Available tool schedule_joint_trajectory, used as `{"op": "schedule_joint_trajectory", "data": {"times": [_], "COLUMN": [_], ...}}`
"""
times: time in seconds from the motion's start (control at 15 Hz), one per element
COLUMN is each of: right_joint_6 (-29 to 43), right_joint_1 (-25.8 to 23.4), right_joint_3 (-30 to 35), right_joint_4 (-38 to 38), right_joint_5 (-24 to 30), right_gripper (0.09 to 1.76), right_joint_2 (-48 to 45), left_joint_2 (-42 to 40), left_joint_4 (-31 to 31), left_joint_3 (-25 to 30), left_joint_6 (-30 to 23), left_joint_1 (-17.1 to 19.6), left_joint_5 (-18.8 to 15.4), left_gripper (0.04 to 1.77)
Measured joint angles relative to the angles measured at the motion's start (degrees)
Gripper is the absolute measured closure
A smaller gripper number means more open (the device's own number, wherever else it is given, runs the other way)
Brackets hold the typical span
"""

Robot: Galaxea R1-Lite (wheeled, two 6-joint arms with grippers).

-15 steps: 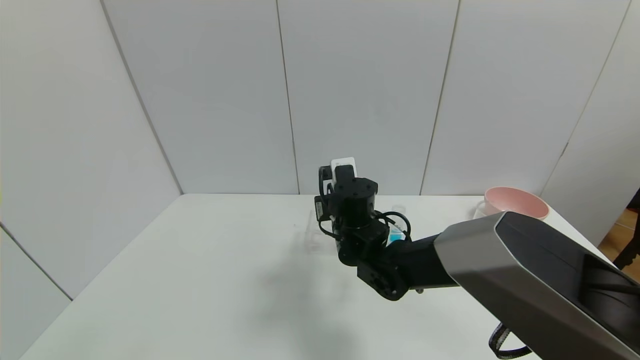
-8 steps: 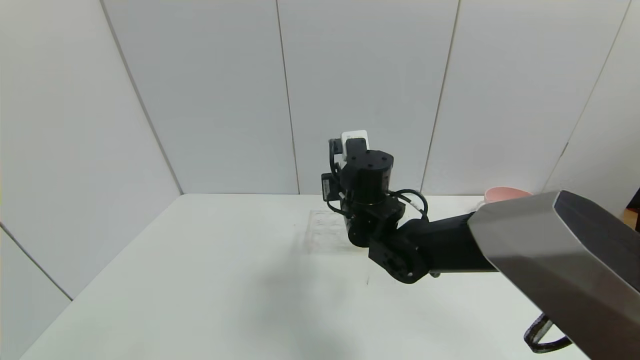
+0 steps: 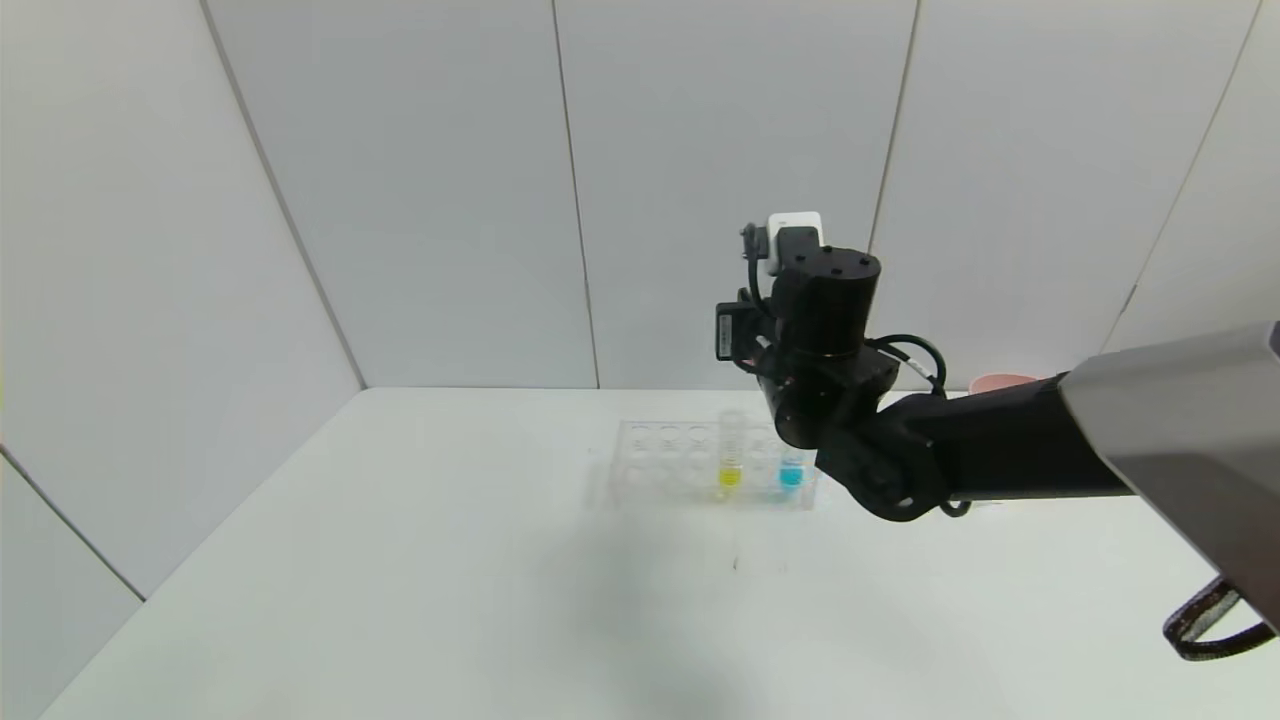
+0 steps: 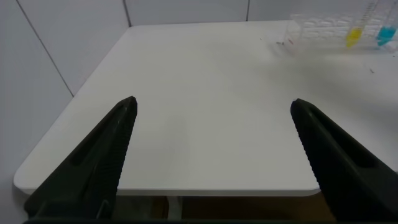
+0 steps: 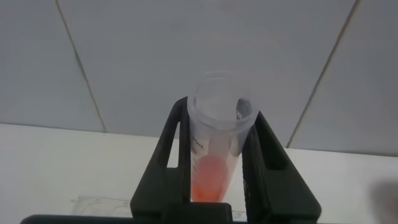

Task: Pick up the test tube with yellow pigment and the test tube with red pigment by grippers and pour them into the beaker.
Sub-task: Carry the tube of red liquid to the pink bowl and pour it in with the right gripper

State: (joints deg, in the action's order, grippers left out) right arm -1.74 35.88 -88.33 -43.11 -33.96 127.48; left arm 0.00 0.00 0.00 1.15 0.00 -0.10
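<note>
My right gripper [image 5: 219, 117] is shut on the test tube with red pigment [image 5: 213, 163], a clear tube with red-orange liquid at its rounded bottom. In the head view that arm's wrist [image 3: 822, 330] hangs high over the rack's right end and hides the jaws. The test tube with yellow pigment [image 3: 731, 462] stands upright in a clear rack [image 3: 668, 465]; the left wrist view shows the same yellow tube [image 4: 354, 36] far off. My left gripper [image 4: 212, 109] is open and holds nothing, raised near the table's front edge. The beaker is out of view.
A blue-liquid tube [image 3: 791, 474] stands in the rack to the right of the yellow one. A sliver of the pink bowl [image 3: 1000, 381] shows behind my right forearm [image 3: 1000, 445]. The white table [image 3: 420, 560] is walled by grey panels.
My right arm has risen and swung right with the red tube in its jaws. The rack with the yellow and blue tubes is now uncovered, and the pink bowl is mostly hidden.
</note>
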Motion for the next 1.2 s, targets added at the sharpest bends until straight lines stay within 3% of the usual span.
{"op": "schedule_joint_trajectory", "data": {"times": [0.47, 1.2], "right_joint_6": [0.2, 0.2], "right_joint_1": [-8.1, -22.1], "right_joint_3": [5.2, 6.9], "right_joint_4": [-0.2, 2.9], "right_joint_5": [2.7, 9.9], "right_gripper": [1.32, 1.32], "right_joint_2": [-4.8, -7.6], "left_joint_2": [0.0, 0.0], "left_joint_4": [0.0, 0.0], "left_joint_3": [0.0, 0.0], "left_joint_6": [0.0, 0.0], "left_joint_1": [0.0, 0.0], "left_joint_5": [0.0, 0.0], "left_gripper": [0.05, 0.05]}}
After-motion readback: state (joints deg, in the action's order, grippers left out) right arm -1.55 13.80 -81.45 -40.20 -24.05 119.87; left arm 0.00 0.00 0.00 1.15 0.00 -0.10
